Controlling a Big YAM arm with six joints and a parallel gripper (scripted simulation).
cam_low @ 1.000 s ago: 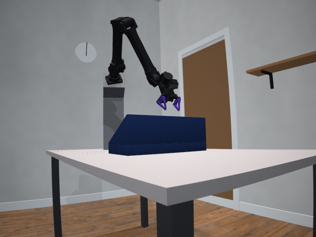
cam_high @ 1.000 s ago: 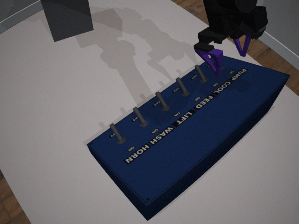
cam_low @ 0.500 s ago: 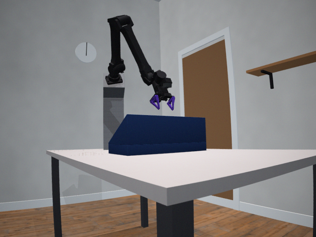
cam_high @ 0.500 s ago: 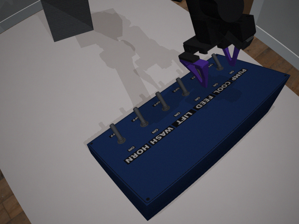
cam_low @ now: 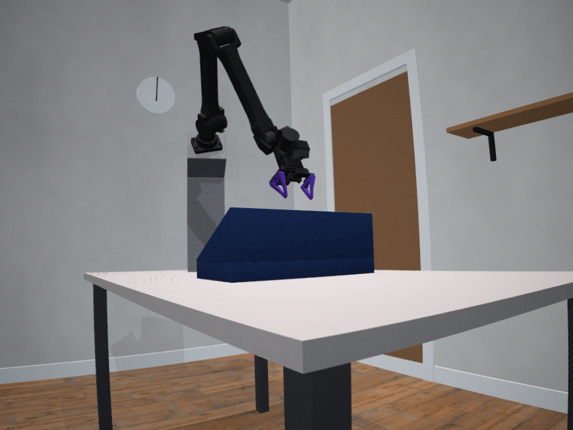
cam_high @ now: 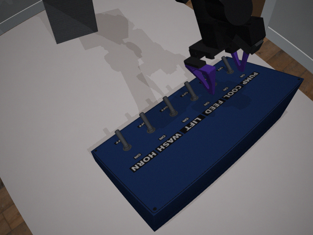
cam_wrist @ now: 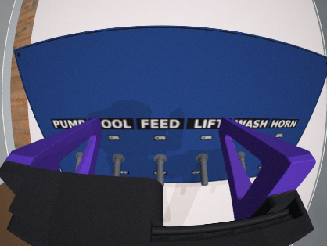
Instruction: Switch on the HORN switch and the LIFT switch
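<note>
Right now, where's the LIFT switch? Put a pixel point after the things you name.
In the top view, the LIFT switch [cam_high: 169,106] [cam_wrist: 204,169] stands between the WASH switch [cam_high: 146,123] and the FEED switch [cam_high: 190,91]; in the wrist view, it is just right of centre.

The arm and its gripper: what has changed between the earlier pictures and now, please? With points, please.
The arm and its open gripper [cam_high: 227,82] [cam_low: 299,198] [cam_wrist: 160,124] moved along the console [cam_high: 202,141] [cam_low: 296,240] [cam_wrist: 164,74], from the PUMP end toward the HORN end. Nothing was taken hold of or let go. The console stayed in place, and the visible levers of the switches still lean to OFF.
</note>
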